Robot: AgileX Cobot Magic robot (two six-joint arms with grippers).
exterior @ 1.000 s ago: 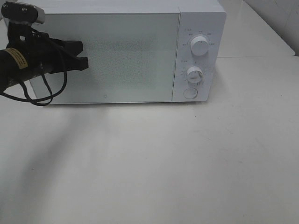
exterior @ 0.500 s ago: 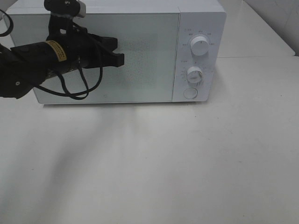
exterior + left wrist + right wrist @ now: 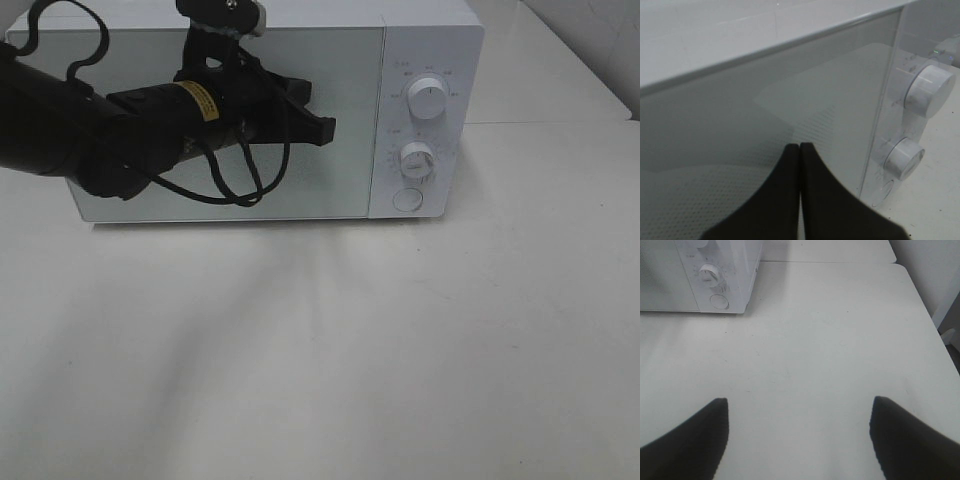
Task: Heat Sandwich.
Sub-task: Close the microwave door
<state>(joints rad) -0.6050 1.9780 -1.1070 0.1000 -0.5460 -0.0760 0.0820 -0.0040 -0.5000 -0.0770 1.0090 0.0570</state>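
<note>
The sandwich is out of view. A white microwave (image 3: 350,170) stands at the back of the table with its door closed. My left gripper (image 3: 325,128) hovers in front of the door's right half, fingers pressed together and empty, tips pointing toward the control panel. The left wrist view shows the same shut tips (image 3: 799,146) close to the door glass, with the upper knob (image 3: 932,91) and lower knob (image 3: 903,157) just beyond. My right gripper (image 3: 800,407) is open over bare table, well to the right of the microwave (image 3: 735,275), and holds nothing.
The control panel carries an upper knob (image 3: 428,100), a lower knob (image 3: 417,159) and a round button (image 3: 407,199). The white table (image 3: 350,350) spreads in front of the microwave. Its right edge (image 3: 935,325) shows in the right wrist view.
My left arm has swept rightward across the microwave door, from its left edge to near the control panel, staying shut. The right gripper has not changed.
</note>
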